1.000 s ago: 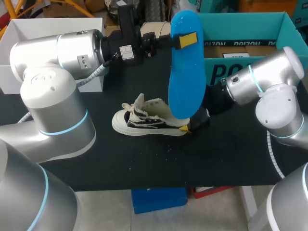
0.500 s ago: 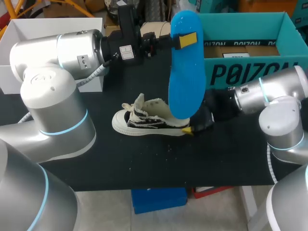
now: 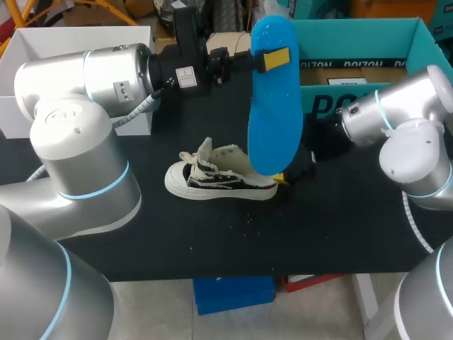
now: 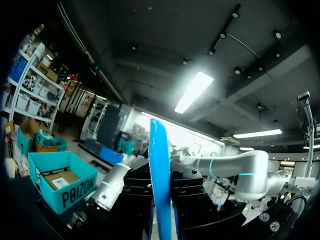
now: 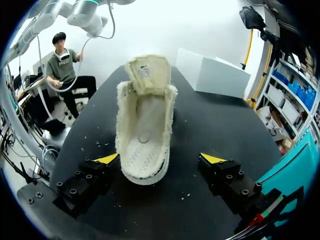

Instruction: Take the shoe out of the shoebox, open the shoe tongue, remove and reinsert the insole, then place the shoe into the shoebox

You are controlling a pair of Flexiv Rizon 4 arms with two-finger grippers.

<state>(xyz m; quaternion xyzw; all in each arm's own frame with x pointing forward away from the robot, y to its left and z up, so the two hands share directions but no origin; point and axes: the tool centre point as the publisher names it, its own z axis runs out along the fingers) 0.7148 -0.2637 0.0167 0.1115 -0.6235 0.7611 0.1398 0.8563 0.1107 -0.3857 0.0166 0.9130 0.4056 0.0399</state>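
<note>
The left gripper (image 3: 272, 59) pinches a flat blue insole (image 3: 272, 106) near its upper end and holds it upright above the black table (image 3: 212, 241), with the lower end hanging over the heel of a cream canvas shoe with black-and-white sides and a white sole (image 3: 219, 177). The right gripper (image 5: 160, 160) sits low at the shoe's heel with its fingers spread, the heel between them and the far finger well apart from it. The shoe rests on its sole near the table's middle, tongue folded up and forward. An open teal cardboard shoebox (image 3: 354, 28) sits at the far right corner, and a white box (image 3: 42, 35) at the far left corner.
</note>
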